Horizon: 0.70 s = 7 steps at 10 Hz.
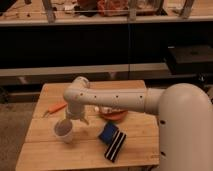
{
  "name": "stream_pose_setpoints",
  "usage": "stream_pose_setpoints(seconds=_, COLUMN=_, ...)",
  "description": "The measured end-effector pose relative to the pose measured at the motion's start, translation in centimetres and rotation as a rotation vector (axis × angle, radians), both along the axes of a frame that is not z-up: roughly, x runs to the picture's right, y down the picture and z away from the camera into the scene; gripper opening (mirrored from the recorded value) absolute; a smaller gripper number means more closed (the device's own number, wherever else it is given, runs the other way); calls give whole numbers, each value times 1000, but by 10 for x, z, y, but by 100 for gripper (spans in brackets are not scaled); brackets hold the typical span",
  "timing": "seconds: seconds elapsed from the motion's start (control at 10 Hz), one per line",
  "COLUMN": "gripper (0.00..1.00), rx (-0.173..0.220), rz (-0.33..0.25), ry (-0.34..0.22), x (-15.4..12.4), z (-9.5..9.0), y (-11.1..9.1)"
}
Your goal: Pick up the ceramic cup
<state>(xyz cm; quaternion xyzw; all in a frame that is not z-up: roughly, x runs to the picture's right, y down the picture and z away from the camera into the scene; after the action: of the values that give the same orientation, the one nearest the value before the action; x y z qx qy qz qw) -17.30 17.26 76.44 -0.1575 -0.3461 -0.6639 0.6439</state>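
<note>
The ceramic cup (64,131) is small and off-white, with a wide round rim. It stands upright on the left part of the wooden table (45,155). My gripper (76,117) hangs just above and to the right of the cup's rim, at the end of the white arm (117,99) that reaches in from the right. From here I cannot see whether it touches the cup.
An orange plate (114,115) lies partly under the arm at mid-table. A blue and black object (113,140) lies right of the cup. An orange stick-like item (54,108) rests near the left edge. Dark shelving (100,45) stands behind the table.
</note>
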Motion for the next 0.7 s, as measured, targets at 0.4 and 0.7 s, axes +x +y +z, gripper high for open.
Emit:
stream_pose_setpoints(seconds=0.4, gripper=80, rx=5, rz=-1, ry=-2, x=-1, z=3, y=0)
stream_pose_setpoints(seconds=0.7, gripper=80, rx=8, rz=0, ry=-4, x=-1, z=5, y=-1)
